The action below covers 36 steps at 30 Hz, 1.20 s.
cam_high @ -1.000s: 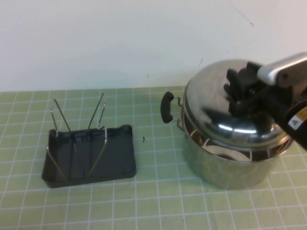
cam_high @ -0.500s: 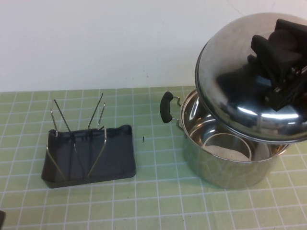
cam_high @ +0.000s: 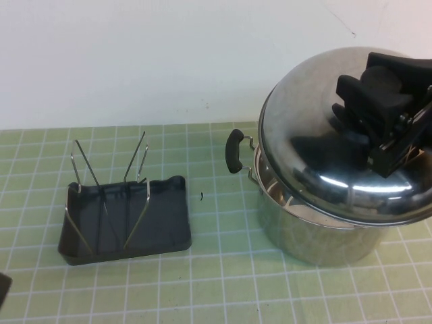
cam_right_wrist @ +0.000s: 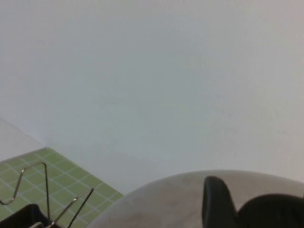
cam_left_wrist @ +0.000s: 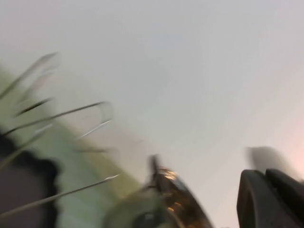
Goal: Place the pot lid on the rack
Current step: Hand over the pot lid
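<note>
At the near left edge of the high view a dark sliver of the left gripper (cam_high: 3, 289) poked into frame, close to the rack's near corner; its fingers were together, and its own wrist view was blurred, showing the fingers, wire prongs and a smear of the pot. Just beyond it the rack (cam_high: 162, 223) sat flat on the green checked mat (cam_high: 216, 283), its long side running left to right and its thin wire prongs (cam_high: 84, 165) leaning up and back from the tray. Farther right stood the pot (cam_high: 317, 233), one black handle (cam_high: 233, 150) pointing toward the rack. Above the pot, the right gripper (cam_high: 361, 108) was clamped on the knob at the centre of the lid (cam_high: 304, 142), which hung tilted, clear of the pot's rim, its domed face turned up and toward the camera. The rack lay well to the left of the held lid and lower, so the carry would likely run leftward across the mat, and the lid would probably need tipping on edge to slip between the prongs. In the right wrist view the prongs (cam_right_wrist: 45, 187) showed beyond the lid's edge.
</note>
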Tool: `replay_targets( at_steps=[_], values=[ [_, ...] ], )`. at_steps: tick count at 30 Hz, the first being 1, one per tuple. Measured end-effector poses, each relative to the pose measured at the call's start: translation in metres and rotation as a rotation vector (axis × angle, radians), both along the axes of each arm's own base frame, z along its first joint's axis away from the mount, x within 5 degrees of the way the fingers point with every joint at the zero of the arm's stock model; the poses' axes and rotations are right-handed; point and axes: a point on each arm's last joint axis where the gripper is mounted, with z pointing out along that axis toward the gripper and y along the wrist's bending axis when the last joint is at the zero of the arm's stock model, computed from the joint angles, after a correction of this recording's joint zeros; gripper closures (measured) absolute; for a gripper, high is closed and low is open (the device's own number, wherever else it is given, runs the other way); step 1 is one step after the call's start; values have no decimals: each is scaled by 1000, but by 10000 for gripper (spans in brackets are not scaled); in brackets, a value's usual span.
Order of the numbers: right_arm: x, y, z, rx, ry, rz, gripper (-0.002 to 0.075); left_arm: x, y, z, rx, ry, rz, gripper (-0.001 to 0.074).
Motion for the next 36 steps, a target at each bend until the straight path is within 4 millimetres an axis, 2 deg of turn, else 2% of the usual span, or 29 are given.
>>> replay_targets(
  at_steps=[3,6,11,13,16,21,23,25,29,33,36],
  values=[
    [-1,1,0,4,7,12,390,-3,-9,35,90,-98,-99,738],
    [-2,2,0,14,5,26,390,8,-21,55,130,-116,-249,738],
    [-3,4,3,34,-23,55,390,37,-41,60,250,-94,-508,735],
    [-4,4,5,42,-37,67,390,52,-46,60,278,-68,-583,703],
    [-6,6,7,58,-60,88,390,73,-52,59,313,-52,-680,578],
    [-7,7,10,77,-86,113,390,119,-57,63,260,34,-766,244],
    [-8,7,10,79,-88,115,390,137,-61,67,225,48,-831,173],
    [-8,7,10,80,-90,116,390,153,-69,69,204,54,-901,153],
    [-8,7,11,82,-93,119,390,179,-98,68,189,74,-1033,151],
    [-8,8,11,84,-97,123,390,195,-128,67,201,70,-1122,152],
    [-8,8,11,79,-96,121,390,203,-141,70,212,50,-1156,162]
  ],
)
